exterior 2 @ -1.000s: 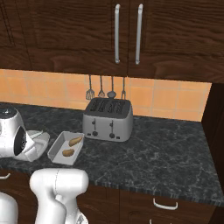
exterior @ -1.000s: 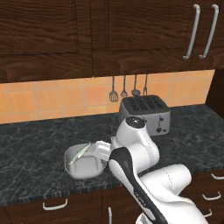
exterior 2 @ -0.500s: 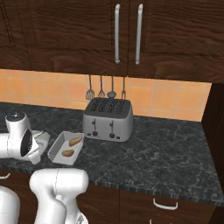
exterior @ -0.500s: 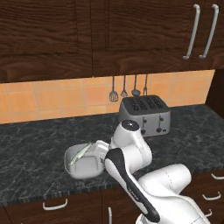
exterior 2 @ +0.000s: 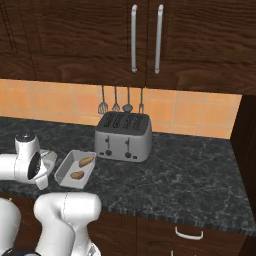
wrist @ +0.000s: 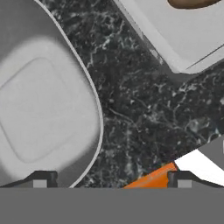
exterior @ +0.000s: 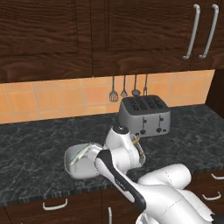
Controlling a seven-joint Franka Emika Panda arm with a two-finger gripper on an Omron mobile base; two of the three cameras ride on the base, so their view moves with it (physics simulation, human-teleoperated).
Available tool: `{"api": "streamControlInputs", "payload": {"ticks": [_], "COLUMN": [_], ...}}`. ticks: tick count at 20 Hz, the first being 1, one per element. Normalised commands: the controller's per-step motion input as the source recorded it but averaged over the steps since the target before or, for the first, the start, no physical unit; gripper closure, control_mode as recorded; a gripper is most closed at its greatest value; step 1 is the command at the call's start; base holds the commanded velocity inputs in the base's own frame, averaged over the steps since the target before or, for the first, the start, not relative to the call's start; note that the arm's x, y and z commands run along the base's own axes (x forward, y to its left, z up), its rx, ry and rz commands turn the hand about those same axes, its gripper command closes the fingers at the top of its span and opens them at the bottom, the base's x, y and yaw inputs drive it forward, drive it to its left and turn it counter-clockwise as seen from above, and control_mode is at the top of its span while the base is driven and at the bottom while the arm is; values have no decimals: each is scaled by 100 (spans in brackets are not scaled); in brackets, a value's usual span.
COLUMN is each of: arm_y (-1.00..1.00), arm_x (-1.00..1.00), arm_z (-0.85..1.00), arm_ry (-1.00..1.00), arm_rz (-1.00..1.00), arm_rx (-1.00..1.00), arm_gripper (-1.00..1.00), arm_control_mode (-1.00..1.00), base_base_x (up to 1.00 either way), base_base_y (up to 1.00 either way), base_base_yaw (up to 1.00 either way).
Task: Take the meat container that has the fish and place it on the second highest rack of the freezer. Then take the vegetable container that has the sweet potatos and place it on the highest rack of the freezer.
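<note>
Hand (wrist: 112, 183) hangs spread open and empty over the bench (wrist: 131, 113), fish container (wrist: 43, 100) just off its left fingertip, sweet potato container (wrist: 188, 35) further ahead, right.

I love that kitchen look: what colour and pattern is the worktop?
The worktop is black with fine pale marbled veins, seen best in the right base view.

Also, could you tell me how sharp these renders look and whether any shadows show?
Left base view: soft, the toaster slightly blurred. Right base view: crisper, the sweet potato container shaded on its left inner wall. Hand view: the fish container has a shaded rim, and the counter marbling looks pixelated.
</note>
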Motion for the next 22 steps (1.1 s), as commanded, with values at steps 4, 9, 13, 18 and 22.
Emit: {"api": "streamControlInputs", "payload": {"ticks": [4,9,13,18,22], "arm_y": [33,35,10,-4,-34], "arm_x": [3,0,-1,1,-47], "arm_z": [-31,-25,-9,0,49], "arm_ry": [0,0,-3,0,-28], "arm_rz": [0,0,0,0,0], "arm_rx": [0,0,0,1,7], "arm_gripper": [-100,100,100,100,100], "arm_control_mode": [-100,-100,-100,-100,-100], "base_base_x": [0,0,0,0,0], "base_base_y": [0,0,0,0,0], "base_base_yaw": [0,0,0,0,0]}}
